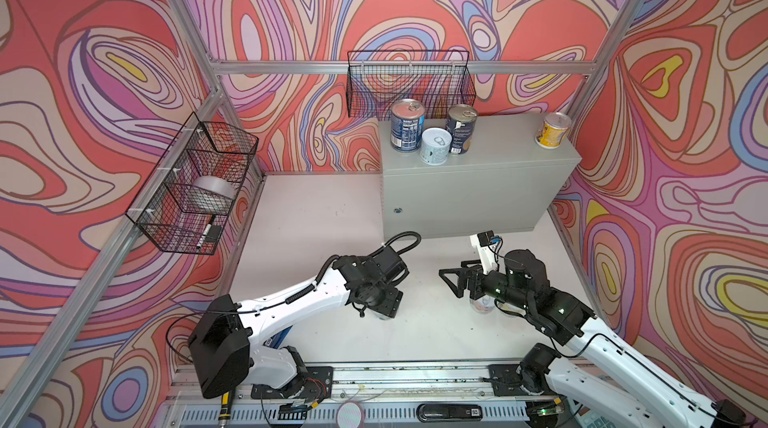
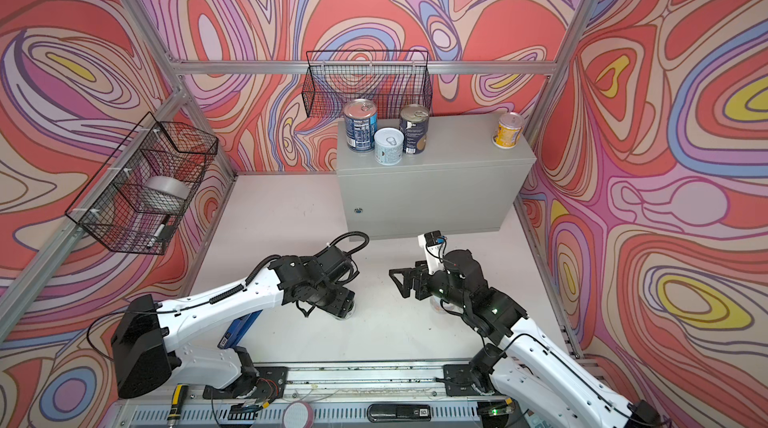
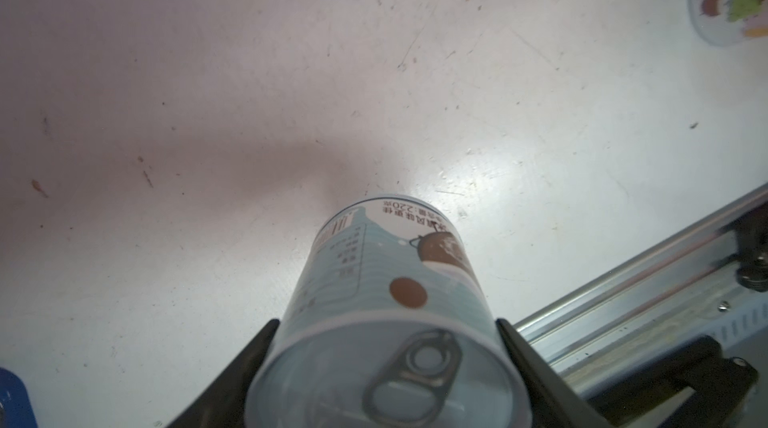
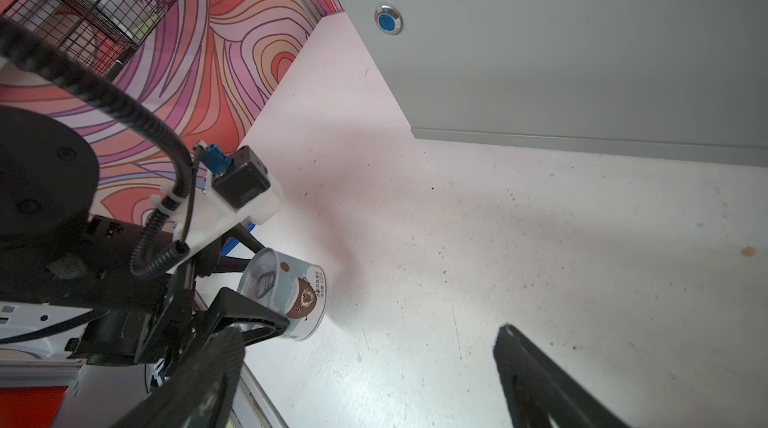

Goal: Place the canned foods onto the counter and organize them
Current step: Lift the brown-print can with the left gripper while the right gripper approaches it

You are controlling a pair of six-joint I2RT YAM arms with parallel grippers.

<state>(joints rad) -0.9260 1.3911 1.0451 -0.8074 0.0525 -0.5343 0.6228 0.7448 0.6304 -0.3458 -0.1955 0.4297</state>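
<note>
Left pincer (image 3: 386, 324), narrowed onto a short white-and-teal cylindrical tin with a silver pull-tab lid (image 3: 374, 263), fingers (image 3: 517, 353) pressed against opposite sides just under the rim. Appears upright, base on the scuffed white surface (image 1: 324, 238), near and about the middle, well apart from the raised surface (image 1: 498, 143) of a plain light-grey rectangular metal cabinet at the back, right of centre.

On that raised surface, left end: a tall dark-blue tin (image 1: 407, 124), a second tall dark-blue tin (image 1: 460, 128), and a short pale-blue tin (image 1: 435, 145) just in front, between them. At the right end, alone, a short yellow tin (image 1: 550, 130).

Right pincer (image 1: 452, 283), spread wide and empty, held low to the right of the grasped tin, with a pale tin with coloured prints (image 3: 727, 1) partly hidden beneath its arm.

Gripped so high, could tip or slide out on the lift. Needs a clear rise over the cabinet's front edge, or risks being jarred loose. Set down too close to the pale-blue tin, itself near that edge, could knock it off. Swung wide, could meet the right arm.
</note>
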